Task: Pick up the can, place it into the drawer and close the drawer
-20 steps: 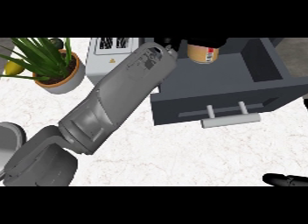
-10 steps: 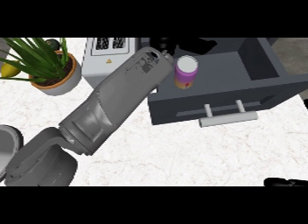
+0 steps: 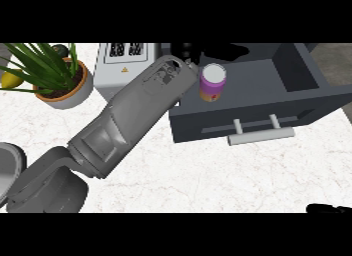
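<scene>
White marble-look counter (image 3: 231, 170), smooth, faintly veined. Matt dark grey drawer (image 3: 282, 107) with pale satin metal handle (image 3: 260, 135). Glossy can (image 3: 212, 82), light metallic lid; terracotta pot (image 3: 64, 95), matt.

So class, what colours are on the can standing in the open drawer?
The can has a white top and a purple-to-orange body, seen in the head view.
</scene>
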Robot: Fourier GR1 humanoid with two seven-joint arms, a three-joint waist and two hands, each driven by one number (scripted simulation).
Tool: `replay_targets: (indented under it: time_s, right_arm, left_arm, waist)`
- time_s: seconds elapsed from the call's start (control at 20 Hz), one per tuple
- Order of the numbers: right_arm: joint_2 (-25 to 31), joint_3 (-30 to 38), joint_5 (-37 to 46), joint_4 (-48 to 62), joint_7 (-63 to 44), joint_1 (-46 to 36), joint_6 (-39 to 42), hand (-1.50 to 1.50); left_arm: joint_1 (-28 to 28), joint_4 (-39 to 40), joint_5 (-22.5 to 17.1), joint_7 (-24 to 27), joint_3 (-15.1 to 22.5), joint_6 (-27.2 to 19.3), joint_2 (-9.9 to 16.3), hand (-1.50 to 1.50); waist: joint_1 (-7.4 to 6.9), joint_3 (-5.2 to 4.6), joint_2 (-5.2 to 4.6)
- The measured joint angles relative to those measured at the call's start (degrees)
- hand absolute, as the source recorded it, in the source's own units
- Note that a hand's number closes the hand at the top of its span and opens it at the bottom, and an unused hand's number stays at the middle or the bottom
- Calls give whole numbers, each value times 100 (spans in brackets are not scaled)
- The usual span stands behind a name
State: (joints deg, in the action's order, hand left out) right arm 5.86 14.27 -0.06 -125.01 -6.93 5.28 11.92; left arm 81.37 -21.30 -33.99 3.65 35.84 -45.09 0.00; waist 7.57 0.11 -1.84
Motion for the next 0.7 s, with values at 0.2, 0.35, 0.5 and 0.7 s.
replay_targets:
  time_s: [0.2, 0.35, 0.5, 0.7]
  right_arm:
    - [163, -136, 537, -204, 204, 62, 40, -150]
    - [239, -323, 972, -312, 288, -8, 12, -150]
    - [372, -460, 1378, -246, 417, -129, 11, -150]
    - [572, -684, 2102, -167, 525, -299, -52, -150]
  left_arm:
    - [-2, -22, -170, 111, -74, 58, 0, -150]
    - [1, -74, -316, 175, -123, 56, 0, -150]
    - [12, -147, -464, 304, -177, -24, 0, -150]
    - [62, -226, -590, 376, -177, -156, 0, -150]
  waist:
    - [-71, -3, 14]
    - [-129, -4, 21]
    - [-168, -5, 23]
    - [-268, -6, 49]
